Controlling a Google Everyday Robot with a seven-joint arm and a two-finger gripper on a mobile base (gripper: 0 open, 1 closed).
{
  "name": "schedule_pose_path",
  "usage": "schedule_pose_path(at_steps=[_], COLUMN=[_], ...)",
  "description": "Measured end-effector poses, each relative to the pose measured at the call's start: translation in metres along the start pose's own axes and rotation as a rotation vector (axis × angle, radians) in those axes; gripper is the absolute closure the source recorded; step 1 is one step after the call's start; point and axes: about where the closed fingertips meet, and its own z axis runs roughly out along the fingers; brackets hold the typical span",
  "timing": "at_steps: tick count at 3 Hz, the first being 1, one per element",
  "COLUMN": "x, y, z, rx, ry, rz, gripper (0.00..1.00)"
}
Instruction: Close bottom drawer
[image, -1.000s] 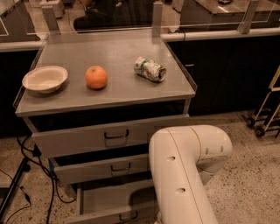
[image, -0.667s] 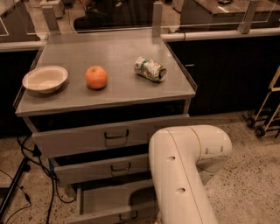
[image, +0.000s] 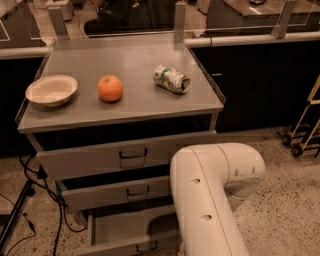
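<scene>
Nothing on my feed has shifted over the last second: the white arm (image: 210, 200) sits in the same spot at the lower right of the view, and the bottom drawer (image: 125, 226) sticks out just as far as it did then. That drawer is the lowest of the three in the grey cabinet, pulled well out toward me, so I can look down into its bare tray, with its small dark handle (image: 146, 247) right at the bottom edge of the view. Above it the middle drawer (image: 120, 192) and the top drawer (image: 110, 156) stand out less far, each a step further back. The gripper is out of sight, somewhere below or behind the arm's big elbow, which also covers the right part of the drawer front, so I cannot tell whether it is open or closed, or whether it touches the drawer at all. On the cabinet top (image: 130, 60) a bowl (image: 51, 90), an orange (image: 110, 88) and a crushed can (image: 171, 79) lie in a row, well apart from one another. With no change in the drawer, I judge the push has not begun to take effect and the whole closing travel is left; I would want contact on the front panel confirmed before driving it in, and a straight push so the tray does not jam
</scene>
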Motion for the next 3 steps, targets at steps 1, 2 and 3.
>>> schedule_pose_path(at_steps=[1, 2, 3], x=[-0.010, -0.030, -0.048], y=[-0.007, -0.020, -0.027], z=[-0.001, -0.007, -0.005], rx=[0.014, 0.044, 0.066], ry=[-0.022, -0.066, -0.099], rz=[-0.026, -0.076, -0.124], gripper=[1.00, 1.00, 1.00])
